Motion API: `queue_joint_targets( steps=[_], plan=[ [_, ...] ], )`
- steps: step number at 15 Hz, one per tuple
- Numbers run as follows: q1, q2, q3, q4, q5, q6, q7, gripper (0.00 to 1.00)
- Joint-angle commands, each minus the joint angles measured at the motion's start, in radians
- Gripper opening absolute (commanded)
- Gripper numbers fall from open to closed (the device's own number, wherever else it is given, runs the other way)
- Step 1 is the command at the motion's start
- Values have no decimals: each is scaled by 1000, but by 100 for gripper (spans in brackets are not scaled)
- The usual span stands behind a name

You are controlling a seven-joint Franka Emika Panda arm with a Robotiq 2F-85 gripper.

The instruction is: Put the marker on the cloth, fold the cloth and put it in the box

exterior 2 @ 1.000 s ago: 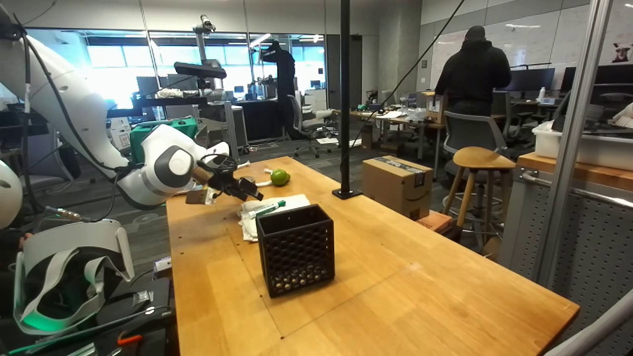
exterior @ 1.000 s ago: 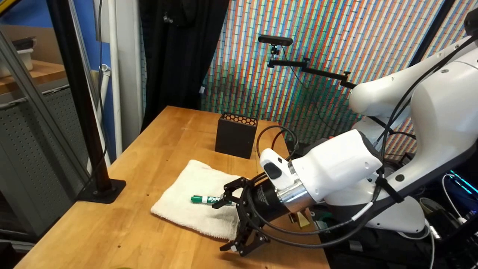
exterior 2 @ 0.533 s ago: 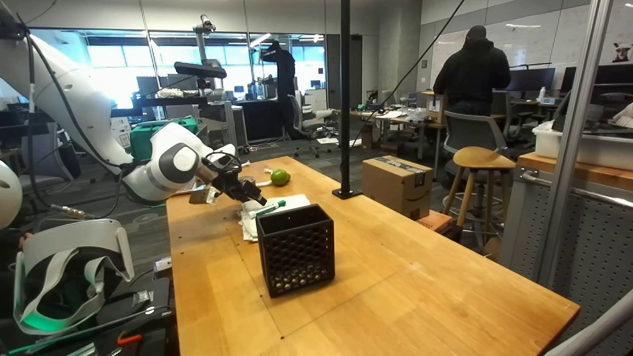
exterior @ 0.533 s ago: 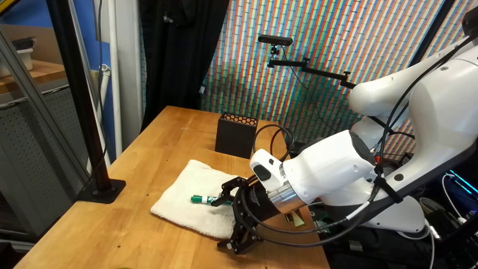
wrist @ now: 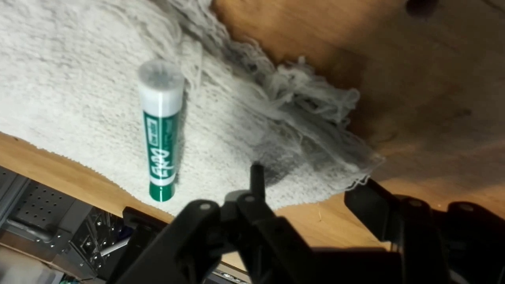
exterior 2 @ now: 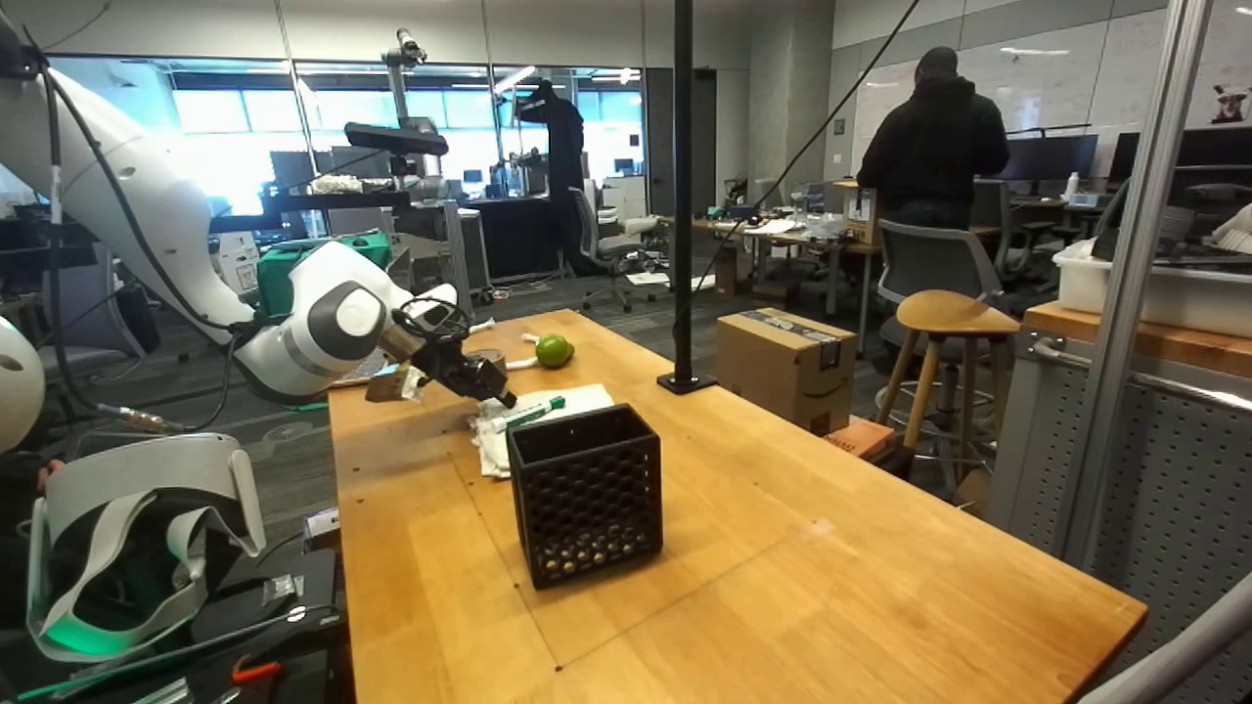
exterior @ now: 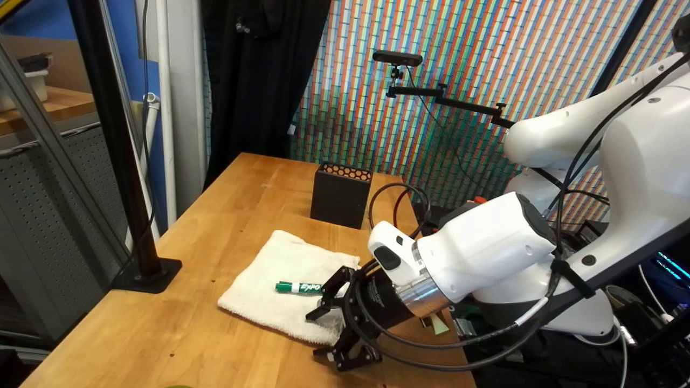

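One black box point(exterior 2: 587, 508) upright on the wooden table point(exterior 2: 831, 587), top open, wall perforated; inside reads dark, so contents cannot be told. It stands apart from the cloth point(exterior: 291, 264). Gripper point(exterior: 318, 335): jaws partly open, closing. One fingertip point(wrist: 257, 179) is over the cloth, the opposite fingertip point(wrist: 369, 207) past its edge, over the table; contact with the cloth cannot be told. Green marker point(wrist: 159, 134): lying on the cloth, a gap between it and the nearer fingertip in the wrist view. Other containers, in an exterior view: white bin point(exterior 2: 1198, 301) on a bench point(exterior 2: 1208, 350), pale and dark items point(exterior 2: 1237, 233) showing above its rim; cardboard box point(exterior 2: 773, 367), dark tape point(exterior 2: 797, 325) across the top, contents hidden.
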Motion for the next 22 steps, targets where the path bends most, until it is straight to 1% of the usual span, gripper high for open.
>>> queue_joint_targets(
  steps=[1, 2, 3, 7, 8, 11, 14, 17, 19, 21, 22],
  plan=[
    [18, 1, -17, 2, 14, -24, -28, 27],
    [16, 3, -16, 2, 14, -28, -29, 18],
    [14, 8, -16, 0, 13, -34, -31, 11],
    [6, 14, -25, 1, 15, -51, -34, 3],
    [9, 13, -35, 3, 18, -48, -31, 7],
    [26, 23, -79, 10, 24, -44, -28, 8],
    [56, 28, -164, 34, 42, -47, -12, 7],
    [60, -6, -235, 81, 57, -72, 4, 7],
    [49, -16, -260, 104, 60, -102, 8, 8],
    [28, -44, -263, 123, 62, -142, 18, 8],
    [13, -52, -254, 129, 60, -170, 19, 8]
  ],
)
